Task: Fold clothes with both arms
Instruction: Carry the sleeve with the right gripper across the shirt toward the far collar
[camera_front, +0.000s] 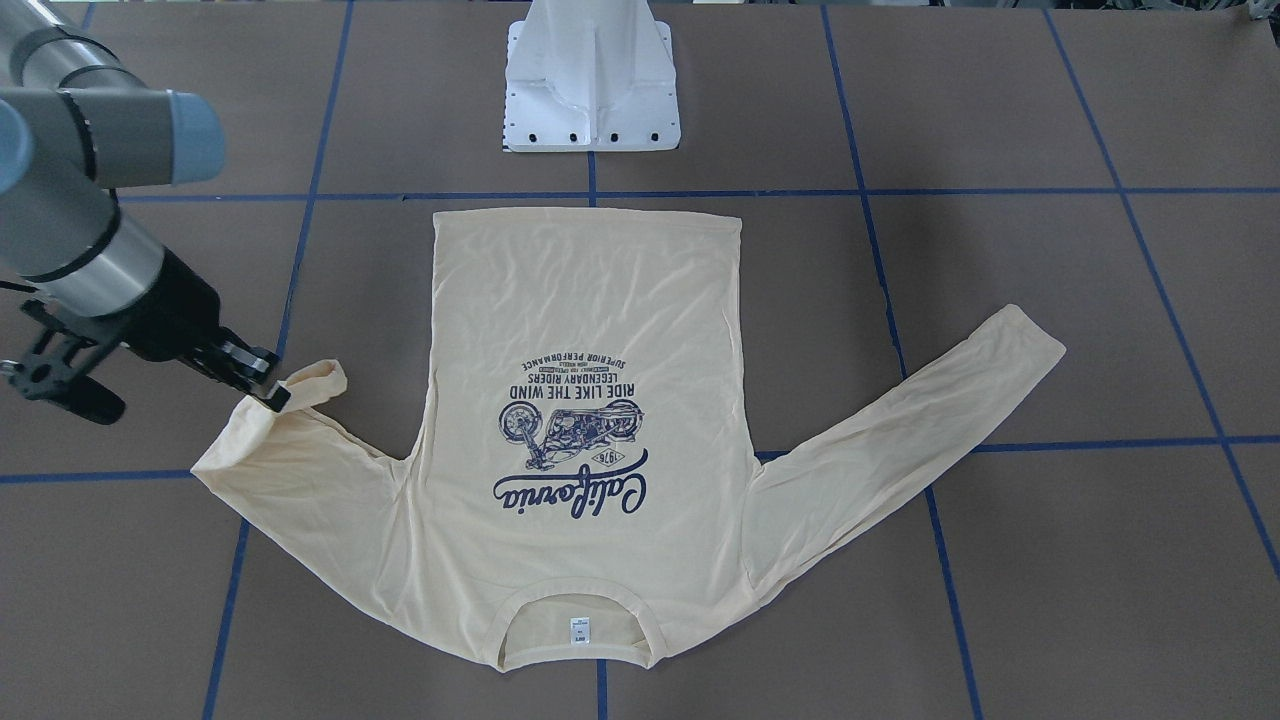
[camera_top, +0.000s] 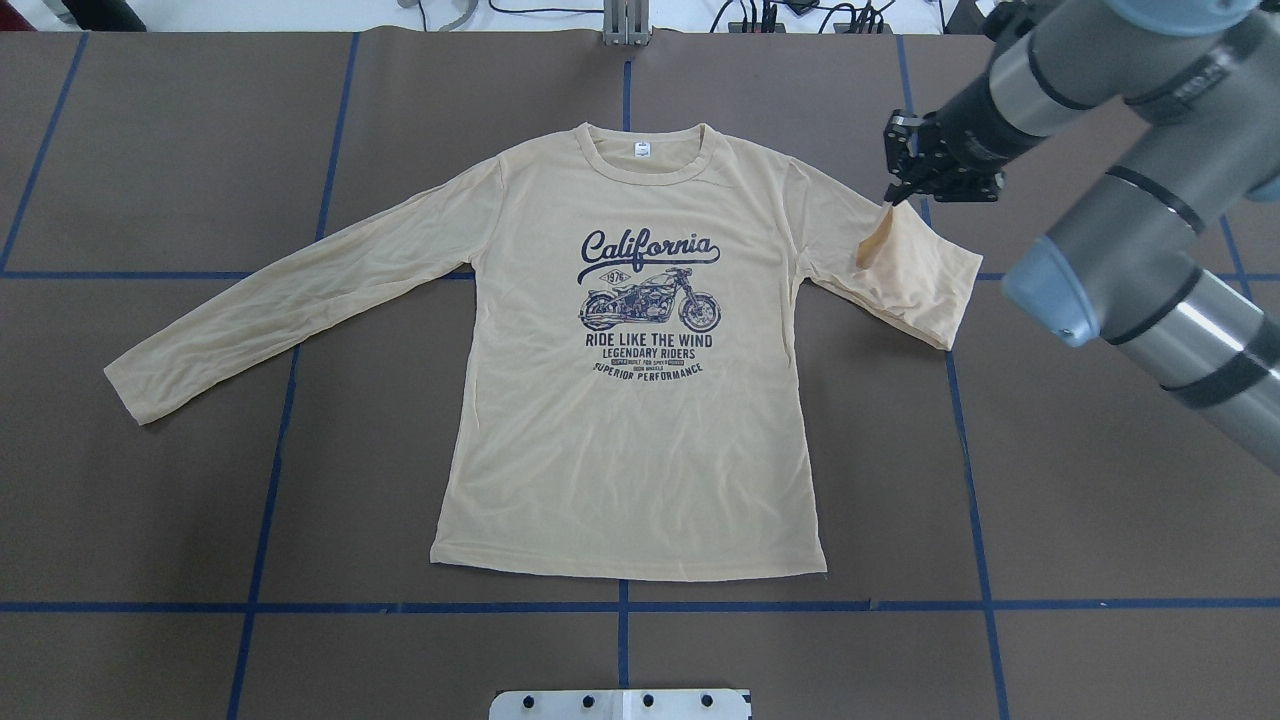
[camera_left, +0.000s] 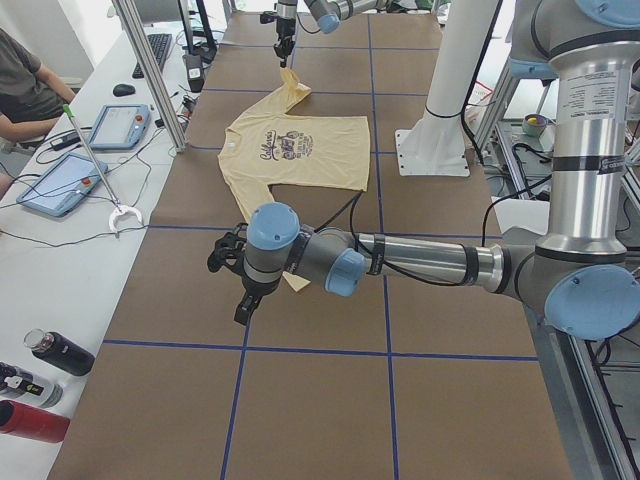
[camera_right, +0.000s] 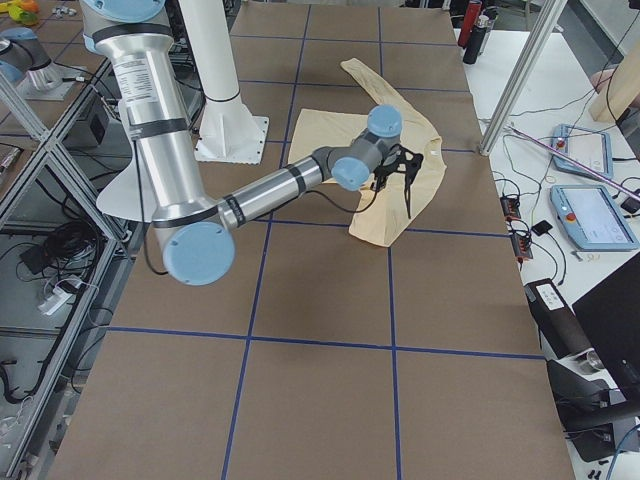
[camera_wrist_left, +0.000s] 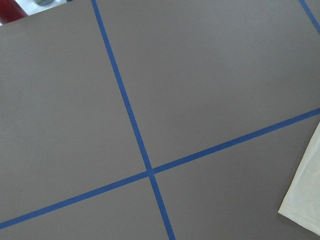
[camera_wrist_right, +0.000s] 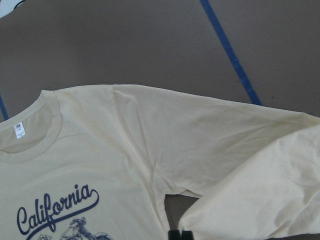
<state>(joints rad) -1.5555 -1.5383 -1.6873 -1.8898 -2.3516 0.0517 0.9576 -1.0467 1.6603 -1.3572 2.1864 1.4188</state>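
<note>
The clothes are one cream-yellow long-sleeved T-shirt (camera_top: 630, 450) lying flat, print up, neckline at the table's far side from the robot. My right gripper (camera_top: 893, 193) is shut on the cuff of the sleeve (camera_top: 915, 280) on my right side. That cuff is lifted and doubled back toward the shoulder, as the front view shows (camera_front: 270, 392). The other sleeve (camera_top: 280, 300) lies stretched out flat. My left gripper (camera_left: 242, 308) hangs over bare table past that sleeve's end; I cannot tell if it is open. A corner of the shirt (camera_wrist_left: 306, 200) shows in the left wrist view.
The white pedestal base (camera_front: 592, 90) stands at the robot's edge of the brown table, which is marked with blue tape lines (camera_top: 290, 400). A side desk holds tablets (camera_left: 60, 180) and bottles (camera_left: 45, 385), with a person (camera_left: 25, 85) seated there.
</note>
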